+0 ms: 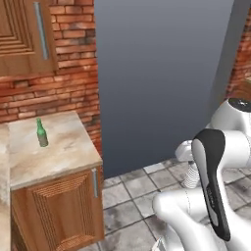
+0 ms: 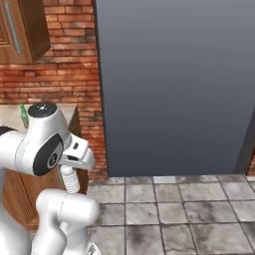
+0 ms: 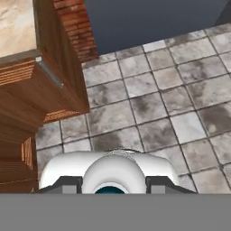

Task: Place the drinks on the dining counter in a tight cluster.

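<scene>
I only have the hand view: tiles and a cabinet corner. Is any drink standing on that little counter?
Observer: Yes. A green bottle stands upright on the counter, well back from its front edge.
Operator: And the white round thing at the bottom of my view?
Observer: From the side it is a ribbed, clear water bottle, hanging upright from the tool, which is shut on its top.
Operator: What is above the counter?
Observer: A wooden wall cabinet hangs on the brick wall.
</scene>
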Robot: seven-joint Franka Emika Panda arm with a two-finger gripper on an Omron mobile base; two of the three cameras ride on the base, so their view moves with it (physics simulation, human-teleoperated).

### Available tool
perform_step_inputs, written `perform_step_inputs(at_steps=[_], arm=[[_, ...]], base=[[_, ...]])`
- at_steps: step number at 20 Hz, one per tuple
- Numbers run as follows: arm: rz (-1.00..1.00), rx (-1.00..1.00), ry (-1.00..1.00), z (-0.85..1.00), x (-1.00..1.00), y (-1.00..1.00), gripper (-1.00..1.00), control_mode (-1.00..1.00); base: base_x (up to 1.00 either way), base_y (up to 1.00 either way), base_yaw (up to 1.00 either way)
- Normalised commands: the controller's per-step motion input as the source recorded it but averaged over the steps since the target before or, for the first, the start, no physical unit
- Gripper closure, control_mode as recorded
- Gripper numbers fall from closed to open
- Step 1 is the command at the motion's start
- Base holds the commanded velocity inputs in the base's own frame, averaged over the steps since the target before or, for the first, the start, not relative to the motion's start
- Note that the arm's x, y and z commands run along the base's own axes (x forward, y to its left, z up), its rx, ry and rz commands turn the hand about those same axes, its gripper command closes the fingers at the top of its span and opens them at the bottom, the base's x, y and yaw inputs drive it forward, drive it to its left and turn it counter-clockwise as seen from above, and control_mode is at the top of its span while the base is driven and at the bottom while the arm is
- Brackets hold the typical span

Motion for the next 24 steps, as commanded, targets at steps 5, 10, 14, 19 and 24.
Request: perform_step_inputs(at_steps=[5,10,14,19,24], arm=[[0.0,0.0,0.0,0.0,0.0,0.0,1.0,1.0],[0.0,0.0,0.0,0.0,0.0,0.0,1.0,1.0],[0.0,0.0,0.0,0.0,0.0,0.0,1.0,1.0],[0.0,0.0,0.0,0.0,0.0,0.0,1.0,1.0],[0.0,0.0,0.0,0.0,0.0,0.0,1.0,1.0]], base=[[0.01,-0.2,-0.9],[0.0,0.0,-0.96],[0.44,0.0,-0.75],[0.89,0.05,-0.51],[1.0,-0.19,-0.16]])
